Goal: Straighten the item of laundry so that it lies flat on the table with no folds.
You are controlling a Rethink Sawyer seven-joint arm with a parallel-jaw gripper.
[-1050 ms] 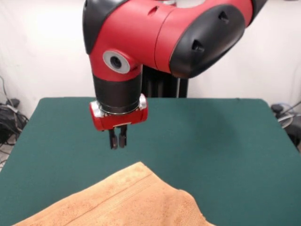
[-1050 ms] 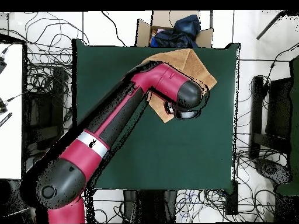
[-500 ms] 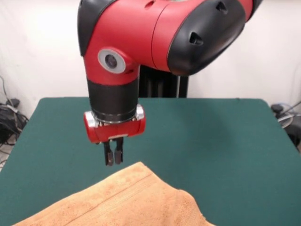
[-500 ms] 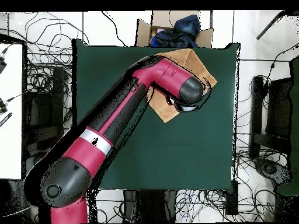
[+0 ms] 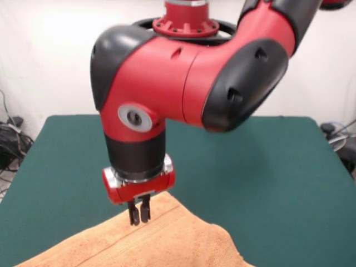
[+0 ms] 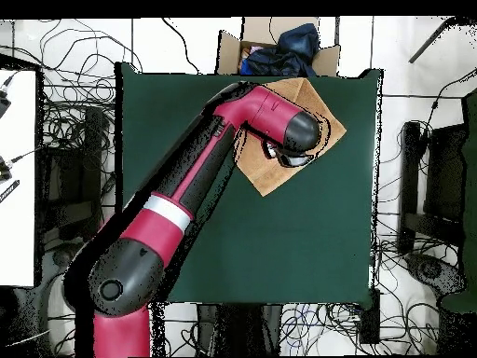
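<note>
Green table [image 5: 267,167] bears towel [image 5: 167,239], cropped below pincer [image 5: 139,215].

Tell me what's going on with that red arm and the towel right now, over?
Gripper over towel's far corner, fingers close together, nothing held. Towel at table edge, not yet flat. Nothing in the way.

A low camera at one edge of the green surface [image 5: 267,167] faces the arm [image 5: 183,83] head-on at close range, cropping the towel [image 5: 161,239] at the bottom of the picture. A second camera looks straight down from high above, taking in the whole surface [image 6: 307,242], the arm [image 6: 196,186], and cables [image 6: 74,121] and a cardboard box [image 6: 279,47] on the floor around it. Both views share the surface, arm and towel [image 6: 279,172].
</note>
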